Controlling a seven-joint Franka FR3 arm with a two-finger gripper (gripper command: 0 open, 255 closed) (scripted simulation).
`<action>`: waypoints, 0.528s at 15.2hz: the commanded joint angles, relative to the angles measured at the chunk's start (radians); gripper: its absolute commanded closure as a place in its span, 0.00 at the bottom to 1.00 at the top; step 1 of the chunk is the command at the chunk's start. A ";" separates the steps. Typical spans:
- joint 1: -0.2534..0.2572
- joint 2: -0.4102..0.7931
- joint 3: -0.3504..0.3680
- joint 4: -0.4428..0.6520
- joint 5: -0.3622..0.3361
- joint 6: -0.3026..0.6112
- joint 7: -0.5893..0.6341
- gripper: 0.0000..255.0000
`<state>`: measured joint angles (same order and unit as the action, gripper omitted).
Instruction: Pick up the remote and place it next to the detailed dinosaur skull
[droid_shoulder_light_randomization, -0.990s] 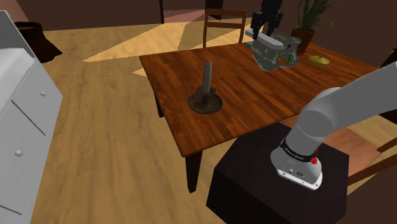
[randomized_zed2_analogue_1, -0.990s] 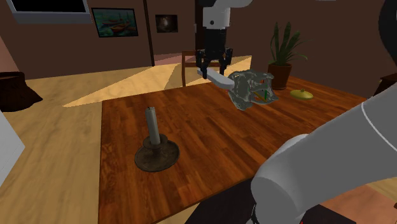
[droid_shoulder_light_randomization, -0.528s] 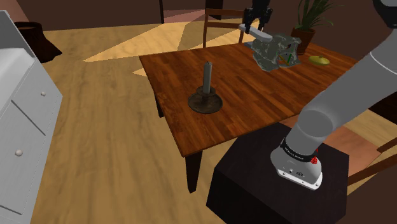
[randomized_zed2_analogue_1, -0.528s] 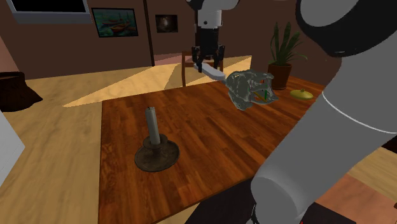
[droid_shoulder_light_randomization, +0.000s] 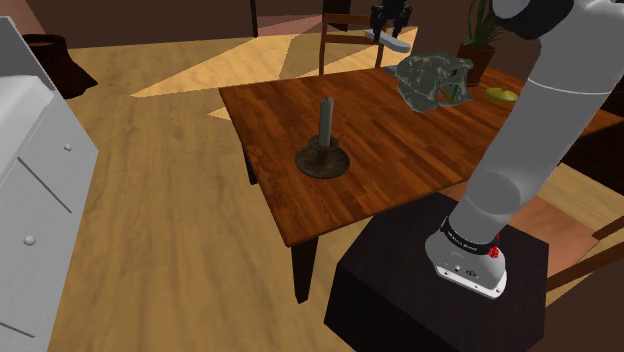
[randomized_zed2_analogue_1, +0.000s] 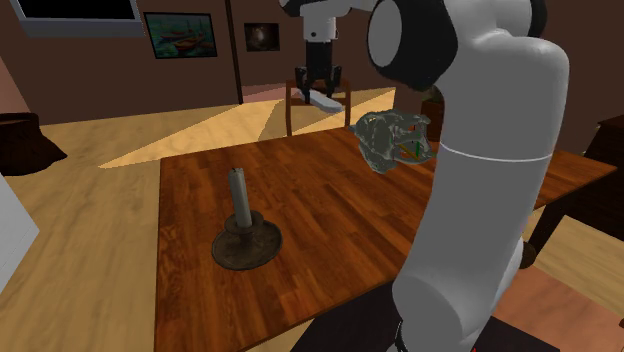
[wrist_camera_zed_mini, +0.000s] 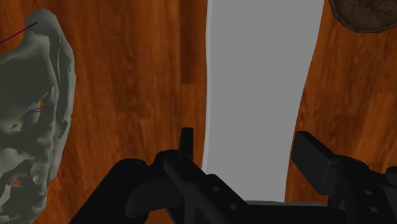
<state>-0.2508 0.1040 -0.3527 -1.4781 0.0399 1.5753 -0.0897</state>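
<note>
One pale grey remote (droid_shoulder_light_randomization: 388, 38) hangs clamped in the black hand (droid_shoulder_light_randomization: 390, 24) at upper centre-right of the shoulder view, raised over the desk's (droid_shoulder_light_randomization: 400, 170) far side; dinosaur skull (droid_shoulder_light_randomization: 432, 78) sits just lower right of it, candlestick (droid_shoulder_light_randomization: 322, 150) mid-frame. Second exterior view: hand (randomized_zed2_analogue_1: 320, 82) top centre gripping the remote (randomized_zed2_analogue_1: 326, 99), dinosaur skull (randomized_zed2_analogue_1: 395, 140) lower right, apart from it; candlestick (randomized_zed2_analogue_1: 243, 235) lower left. Wrist view: both fingers (wrist_camera_zed_mini: 186, 145) clasp the remote (wrist_camera_zed_mini: 257, 89), which juts well past them; dinosaur skull (wrist_camera_zed_mini: 32, 121) off to one side of it, desk (wrist_camera_zed_mini: 140, 76) wood beneath. Risk, as I judge it: long remote could pivot or slip in the pinch on the way down; setting down too close would knock the dinosaur skull.
</note>
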 joint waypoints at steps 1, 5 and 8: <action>-0.023 0.102 -0.011 0.132 0.037 -0.037 -0.028 1.00; -0.044 0.168 -0.012 0.194 0.060 -0.036 -0.044 1.00; -0.037 0.154 -0.011 0.133 0.055 0.012 -0.042 1.00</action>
<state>-0.2905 0.2649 -0.3640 -1.3218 0.0967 1.5693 -0.1321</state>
